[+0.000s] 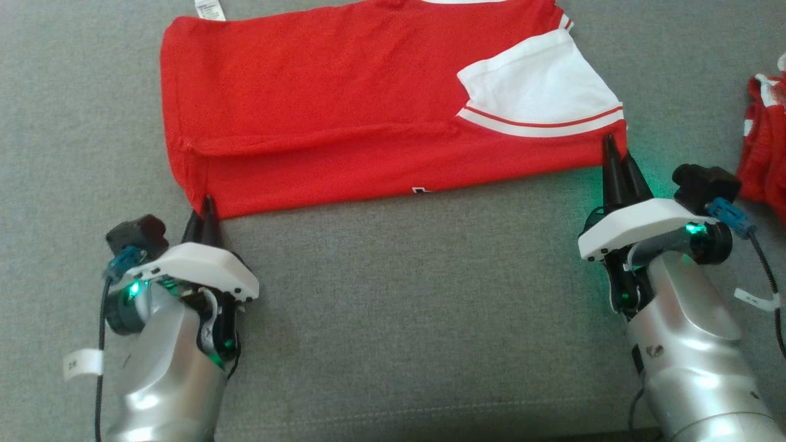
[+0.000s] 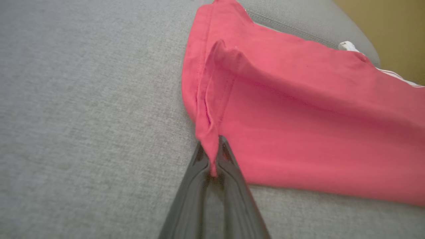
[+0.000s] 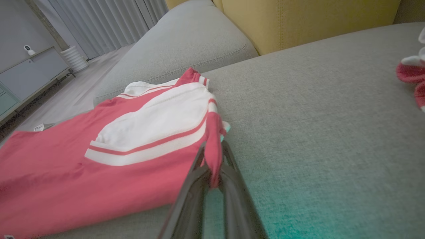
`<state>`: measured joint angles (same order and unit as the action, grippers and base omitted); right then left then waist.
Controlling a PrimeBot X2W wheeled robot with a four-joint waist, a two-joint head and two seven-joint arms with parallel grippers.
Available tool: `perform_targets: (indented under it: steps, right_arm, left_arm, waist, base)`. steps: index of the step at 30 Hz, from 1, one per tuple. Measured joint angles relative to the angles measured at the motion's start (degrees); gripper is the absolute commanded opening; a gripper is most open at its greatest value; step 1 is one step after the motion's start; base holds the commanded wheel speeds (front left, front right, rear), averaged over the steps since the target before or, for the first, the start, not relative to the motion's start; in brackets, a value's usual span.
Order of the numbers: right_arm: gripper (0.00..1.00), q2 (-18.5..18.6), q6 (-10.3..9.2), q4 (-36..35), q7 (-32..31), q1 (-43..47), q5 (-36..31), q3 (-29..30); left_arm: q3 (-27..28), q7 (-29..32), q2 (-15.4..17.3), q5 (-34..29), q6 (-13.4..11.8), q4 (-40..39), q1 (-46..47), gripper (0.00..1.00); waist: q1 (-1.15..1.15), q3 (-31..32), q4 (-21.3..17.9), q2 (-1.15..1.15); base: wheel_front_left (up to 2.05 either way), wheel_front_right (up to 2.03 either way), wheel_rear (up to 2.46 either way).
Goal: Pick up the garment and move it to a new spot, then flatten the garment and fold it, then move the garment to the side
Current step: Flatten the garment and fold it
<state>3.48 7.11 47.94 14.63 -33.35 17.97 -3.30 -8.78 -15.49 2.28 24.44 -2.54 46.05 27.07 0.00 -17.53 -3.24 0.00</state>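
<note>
Both jaws clamp one red garment (image 1: 344, 104) at two corners; perhaps a second garment (image 1: 764, 147) rightward.

Clamps the left gripper (image 1: 207, 209) on the garment's (image 1: 338, 104) near left corner and the right gripper (image 1: 611, 148) on its near right corner; extends the left forearm (image 1: 166, 380) and right forearm (image 1: 694, 362) forward, fingers pressed together.

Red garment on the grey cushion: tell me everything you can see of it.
The garment is red knit-looking fabric with a white panel trimmed by a red stripe, and a white tag at its far edge. It lies apparently folded and mostly flat on the grey cushion, with one long crease across it. The left gripper is shut on its near left corner, the right gripper on its near right corner; both pinched corners lift slightly.
</note>
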Motion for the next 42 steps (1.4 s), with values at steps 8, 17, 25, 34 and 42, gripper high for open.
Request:
perform_targets:
  steps: [8, 17, 25, 34, 42]
  right_arm:
    - [0.00, 0.0, 0.00, -1.6, 0.0, 0.1, 1.6, 0.6]
    - [0.00, 0.0, 0.00, -0.7, 0.0, 3.9, 2.5, 0.7]
    - [0.00, -0.5, 0.00, -0.9, -2.4, 14.8, 5.4, -1.9]
    - [1.00, 0.6, 0.00, -6.5, -4.1, 16.7, 5.2, -2.1]
    - [1.00, 1.1, 0.00, -11.2, -8.9, 1.6, 1.8, -4.4]
  left_arm:
    - [-1.5, 0.5, -0.4, 1.5, 1.2, -0.3, 0.1, 0.00]
    - [2.3, 0.8, -0.5, -2.2, 1.6, -2.1, -4.2, 0.00]
    - [2.2, 0.8, -0.6, -2.2, 1.6, 0.3, -15.4, 0.01]
    - [0.0, 0.8, -0.4, -4.7, 1.0, -1.7, -13.7, 1.00]
    - [-3.0, 9.3, 6.9, -8.8, 4.1, -0.1, 8.8, 1.00]
  waist:
    - [0.00, 2.3, 1.1, 0.00]
    - [0.00, 10.2, 1.3, 0.00]
    - [0.00, 16.0, 1.2, 0.00]
    - [0.00, 13.7, 1.7, 0.00]
    - [0.00, 7.1, 2.3, 0.00]
  base:
    - [0.00, 0.00, 0.00]
    - [0.00, 0.00, 0.00]
    - [0.00, 0.00, 0.00]
    - [0.00, 0.00, 0.00]
    - [0.00, 0.00, 0.00]
